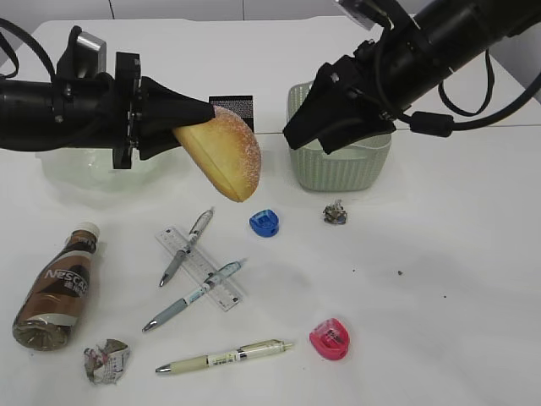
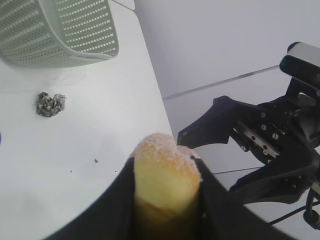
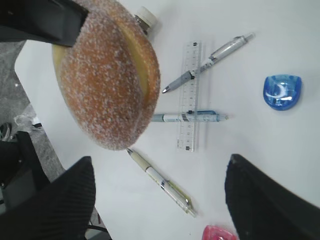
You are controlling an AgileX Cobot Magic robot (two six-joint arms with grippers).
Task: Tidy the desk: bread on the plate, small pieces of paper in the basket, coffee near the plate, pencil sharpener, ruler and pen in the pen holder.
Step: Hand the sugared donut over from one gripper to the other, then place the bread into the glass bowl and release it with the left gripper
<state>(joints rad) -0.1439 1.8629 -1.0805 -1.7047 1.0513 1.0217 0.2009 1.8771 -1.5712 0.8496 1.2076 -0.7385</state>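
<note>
a: left side? where's the bread (image 1: 221,154)?

b: my left claw (image 1: 190,118) pinches the bread by one end, lifted off the desk (image 1: 439,254), hanging just right of the plate (image 1: 80,169).

a: right side?

b: my right claw (image 1: 338,127) spread, nothing in it, over the basket (image 1: 342,165). coffee (image 1: 57,288) lies near left.

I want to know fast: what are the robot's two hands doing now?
Left hand: closed on the bread, lifted off the desk.
Right hand: open, holding nothing.
</note>
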